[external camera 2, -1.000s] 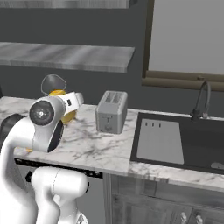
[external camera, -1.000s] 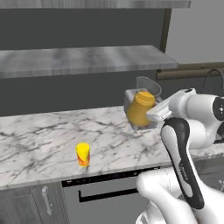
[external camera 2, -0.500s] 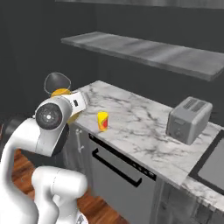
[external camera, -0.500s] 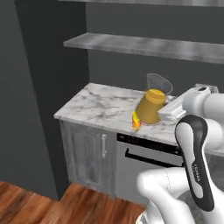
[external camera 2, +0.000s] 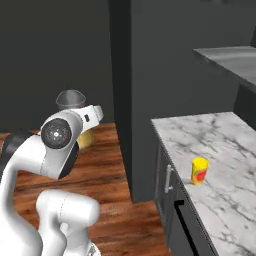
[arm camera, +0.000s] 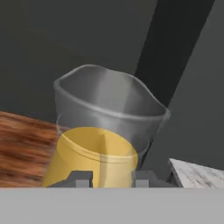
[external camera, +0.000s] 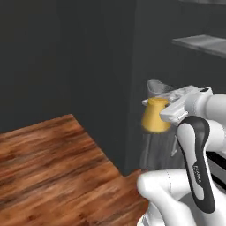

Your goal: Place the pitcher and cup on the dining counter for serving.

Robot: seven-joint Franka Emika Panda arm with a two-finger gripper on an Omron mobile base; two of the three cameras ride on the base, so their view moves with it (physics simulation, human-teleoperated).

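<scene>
Glass pitcher upright in pincer, neck up.

Clear glossy glass pitcher, veined marble worktop, grained wood floor.

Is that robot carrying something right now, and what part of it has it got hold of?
Yes: the gripper holds the pitcher, its fingers clamped on the handle at its side.

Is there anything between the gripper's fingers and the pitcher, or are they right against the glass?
Nothing lies between them. In the hand view the gripper straddles the pitcher's handle, with the amber-filled body beyond the fingertips.
</scene>
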